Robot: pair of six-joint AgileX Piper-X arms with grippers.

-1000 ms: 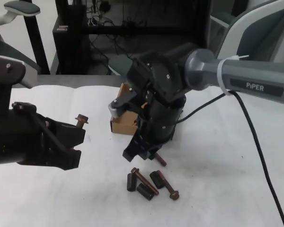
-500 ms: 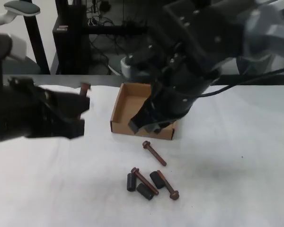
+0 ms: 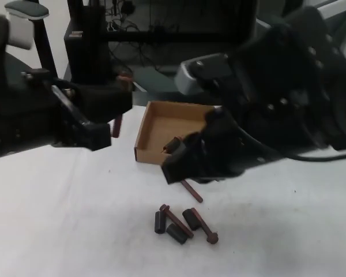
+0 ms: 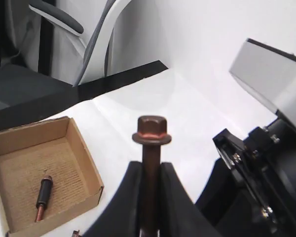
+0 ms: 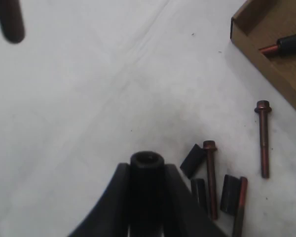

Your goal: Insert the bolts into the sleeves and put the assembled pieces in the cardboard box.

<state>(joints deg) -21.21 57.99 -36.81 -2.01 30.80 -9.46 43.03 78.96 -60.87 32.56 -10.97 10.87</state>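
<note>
My left gripper (image 4: 150,170) is shut on a copper bolt (image 4: 151,140), head up; in the high view that gripper (image 3: 112,115) hangs left of the cardboard box (image 3: 147,151) with the bolt (image 3: 116,124) in it. A black sleeve (image 5: 147,165) stands upright in my shut right gripper (image 5: 147,173), which hovers in front of the box in the high view (image 3: 177,158). One assembled piece (image 4: 42,196) lies on the floor of the box (image 4: 86,165), also seen from the right wrist (image 5: 288,44). Loose bolts (image 3: 191,191) and sleeves (image 3: 176,232) lie on the white cloth.
Below my right gripper lie a single bolt (image 5: 263,140), two more bolts (image 5: 210,177) and several black sleeves (image 5: 191,160). The box corner (image 5: 256,47) is beyond them. A dark rod end (image 5: 10,19) hangs farther off. White cloth (image 3: 57,225) spreads to the left and front.
Both arms have risen. The left gripper carried its bolt up and toward the box. The right arm lifted off the loose parts and swung toward the camera.
</note>
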